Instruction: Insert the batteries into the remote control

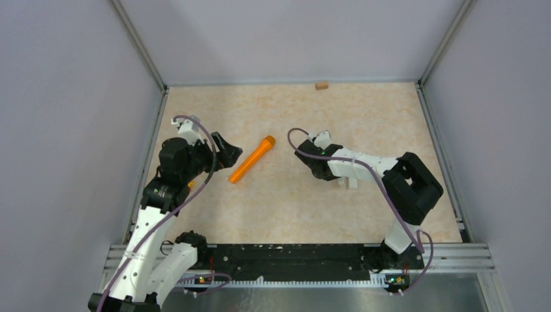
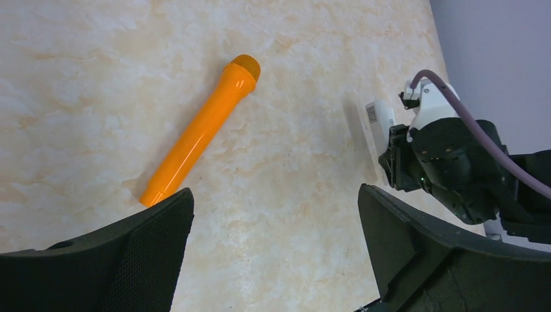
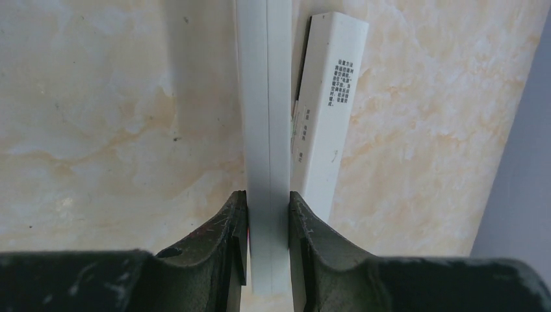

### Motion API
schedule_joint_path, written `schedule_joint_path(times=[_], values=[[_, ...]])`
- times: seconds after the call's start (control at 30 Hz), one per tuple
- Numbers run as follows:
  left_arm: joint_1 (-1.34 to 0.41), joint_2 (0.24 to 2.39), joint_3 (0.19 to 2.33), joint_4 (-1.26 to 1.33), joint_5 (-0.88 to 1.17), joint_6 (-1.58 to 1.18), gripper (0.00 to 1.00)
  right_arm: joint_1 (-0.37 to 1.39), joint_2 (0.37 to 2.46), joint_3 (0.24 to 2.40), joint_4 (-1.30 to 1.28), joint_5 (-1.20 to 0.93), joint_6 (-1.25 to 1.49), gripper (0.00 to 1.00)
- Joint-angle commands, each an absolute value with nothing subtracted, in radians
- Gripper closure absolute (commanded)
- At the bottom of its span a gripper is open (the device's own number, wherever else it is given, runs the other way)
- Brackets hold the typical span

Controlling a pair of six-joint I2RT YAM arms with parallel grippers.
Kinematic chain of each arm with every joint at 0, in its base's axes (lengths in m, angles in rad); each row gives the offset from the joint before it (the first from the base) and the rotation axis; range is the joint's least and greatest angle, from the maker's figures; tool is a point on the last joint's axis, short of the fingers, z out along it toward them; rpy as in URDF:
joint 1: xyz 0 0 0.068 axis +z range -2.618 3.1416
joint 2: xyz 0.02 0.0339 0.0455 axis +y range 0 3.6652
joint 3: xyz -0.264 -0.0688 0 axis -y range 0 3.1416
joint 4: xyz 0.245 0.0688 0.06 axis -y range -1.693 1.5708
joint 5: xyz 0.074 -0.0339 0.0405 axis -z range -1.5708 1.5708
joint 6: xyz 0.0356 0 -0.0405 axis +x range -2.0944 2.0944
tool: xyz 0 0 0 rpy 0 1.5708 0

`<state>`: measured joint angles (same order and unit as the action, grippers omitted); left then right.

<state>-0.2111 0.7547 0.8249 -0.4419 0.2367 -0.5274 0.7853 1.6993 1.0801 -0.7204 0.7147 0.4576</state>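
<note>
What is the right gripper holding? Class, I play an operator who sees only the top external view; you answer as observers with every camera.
Observer: The right gripper is shut on a thin white slab, probably the remote control, held edge-on.
Operator: Anything beside it?
Observer: A second white piece bearing printed text, close alongside.
Operator: And the left gripper?
Observer: Wide open and empty, with the orange tube lying on the table beyond its fingers.
</note>
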Motion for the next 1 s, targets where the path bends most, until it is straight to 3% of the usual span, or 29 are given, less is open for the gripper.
schedule_joint_path(times=[0.0, 0.23, 0.43, 0.7, 0.87, 0.93, 0.97], values=[[-0.209, 0.754, 0.866, -0.440, 0.225, -0.508, 0.01, 0.815, 1.779, 1.158, -0.751, 0.815, 0.476, 0.97], [-0.207, 0.756, 0.864, -0.451, 0.229, -0.500, 0.01, 0.856, 1.883, 1.196, -0.774, 0.800, 0.506, 0.89], [-0.207, 0.757, 0.867, -0.459, 0.226, -0.494, 0.01, 0.882, 1.887, 1.202, -0.743, 0.702, 0.504, 0.66], [-0.207, 0.763, 0.879, -0.481, 0.171, -0.505, 0.01, 0.899, 1.815, 1.184, -0.667, 0.545, 0.522, 0.50], [-0.207, 0.768, 0.916, -0.546, 0.100, -0.510, 0.01, 0.899, 1.673, 1.170, -0.631, 0.471, 0.537, 0.34], [-0.207, 0.763, 0.932, -0.567, 0.102, -0.480, 0.01, 0.900, 1.572, 1.153, -0.612, 0.465, 0.547, 0.23], [-0.207, 0.759, 0.938, -0.579, 0.096, -0.468, 0.01, 0.900, 1.515, 1.138, -0.601, 0.475, 0.555, 0.11]])
